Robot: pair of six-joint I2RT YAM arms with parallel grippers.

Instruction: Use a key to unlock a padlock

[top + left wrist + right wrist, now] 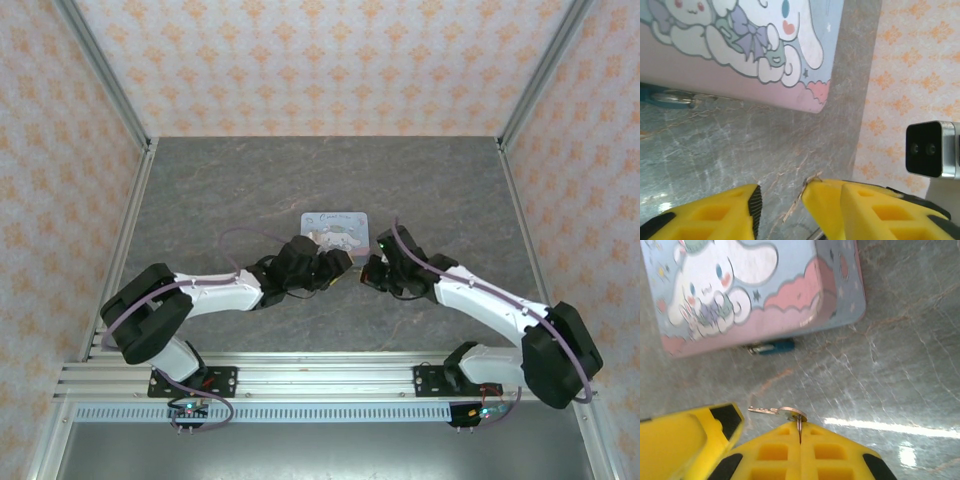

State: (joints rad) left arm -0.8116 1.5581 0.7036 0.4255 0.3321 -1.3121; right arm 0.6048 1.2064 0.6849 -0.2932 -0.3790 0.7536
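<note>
The padlock (772, 347), tiny and blue-teal, lies on the table against the front side of the cartoon tin (755, 295); in the left wrist view the padlock (665, 97) sits at the far left under the tin's edge. My right gripper (800, 422) is shut on the head of the small pale key (771, 411), whose blade sticks out to the left, well short of the padlock. My left gripper (782, 195) hovers over the table with its jaws apart, and one of its fingers (690, 440) stands close beside the key's blade. Both grippers (340, 265) (372, 270) meet just in front of the tin.
The pale-blue cartoon tin (335, 228) lies flat in the middle of the grey marble table (250, 190). Patterned walls close in the left, right and far sides. The right wrist's camera box (930, 150) hangs close on the right.
</note>
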